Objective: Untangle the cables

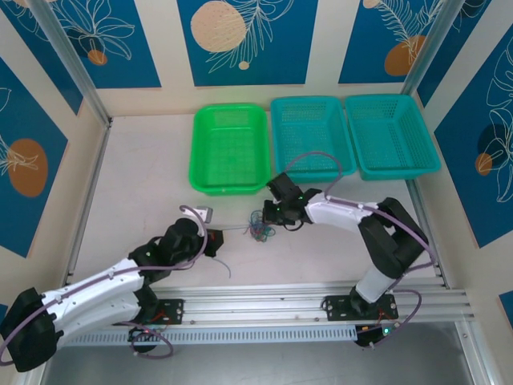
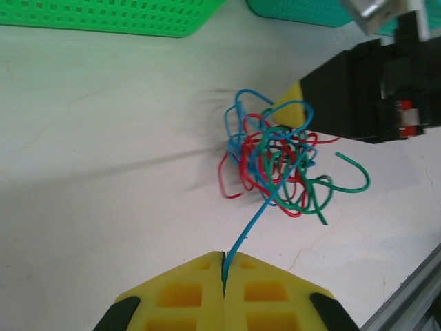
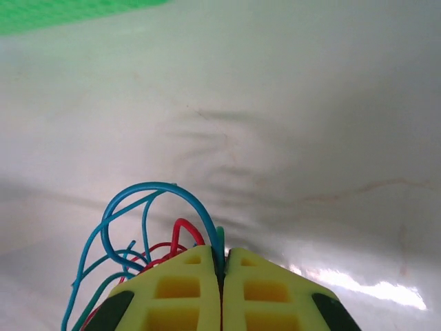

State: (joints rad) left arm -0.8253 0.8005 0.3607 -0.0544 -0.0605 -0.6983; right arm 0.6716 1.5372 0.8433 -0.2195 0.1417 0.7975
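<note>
Nearest the arm bases: left gripper [image 2: 222,270], pads pressed together partway along one blue strand [image 2: 256,217]. Pinning a single strand looks like a way to anchor it while the rest is drawn off.
Blue strand: runs nearly straight from those pads up into the bundle, so it seems to be under a light pull.
Cables [image 2: 275,158]: blue, red and green wires bunched in one small knot on the table [image 1: 144,184], between the two grippers and short of the baskets. A green tail curls out on the side toward the rail.
Right gripper [image 3: 220,265]: pads closed, with a blue loop and a green wire running into the seam. It bites the knot's far side, opposite the left grip, probably so the arms can pull apart.
Back row: green basket [image 1: 230,148] and two teal baskets [image 1: 309,136], side by side along the wall; perhaps meant for freed wires, though that is a guess.
Left wrist view adds: the whole knot with its colours and crossings, and the right fingertip [image 2: 293,110] touching its upper edge.
Right wrist view adds: which wires actually enter its own seam, which the left camera cannot settle.
Top view adds: how the arms face each other across the knot; there the wires are too fine to sort.
</note>
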